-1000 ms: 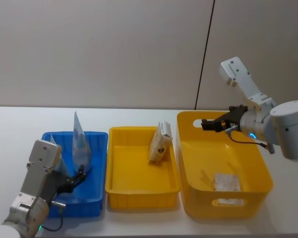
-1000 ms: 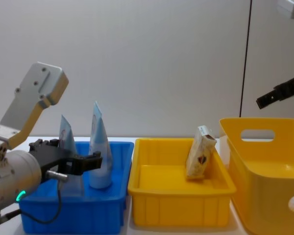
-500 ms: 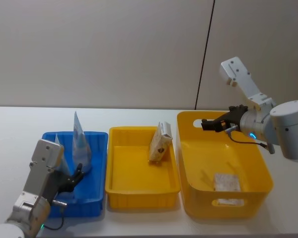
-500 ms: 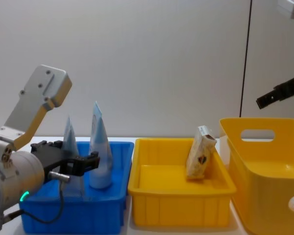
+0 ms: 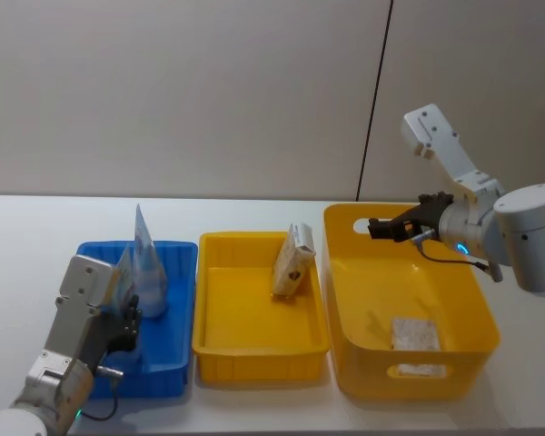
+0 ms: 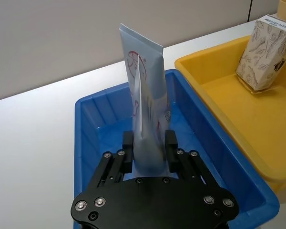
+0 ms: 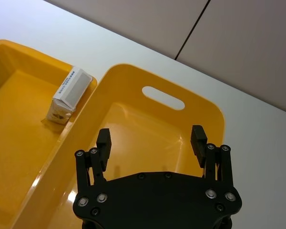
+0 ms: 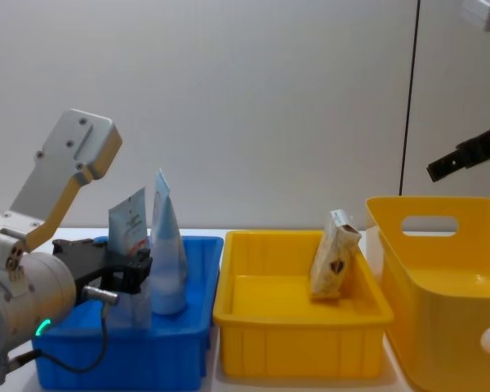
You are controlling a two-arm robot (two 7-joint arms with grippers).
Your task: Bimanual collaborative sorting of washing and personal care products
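Observation:
Two pale blue-white squeeze tubes stand in the blue bin (image 5: 177,247). My left gripper (image 6: 149,151) is shut on the nearer squeeze tube (image 6: 142,133), holding it upright low in the bin; in the chest view this tube (image 8: 129,224) shows its flat face. The other tube (image 5: 147,259) stands just behind it. A cream carton (image 5: 292,262) leans in the middle yellow bin (image 5: 254,350). Another carton (image 5: 413,333) lies flat in the large yellow bin (image 5: 418,381). My right gripper (image 7: 151,141) hangs open above that bin's far end, holding nothing.
The three bins sit side by side on a white table (image 5: 36,227). A plain wall stands close behind. The large bin has tall walls with a handle slot (image 7: 163,97). Bare table lies left of the blue bin.
My left gripper has shut on the nearer tube. The tube has turned its flat face to the chest camera and now stands beside the other tube. The right arm has not moved.

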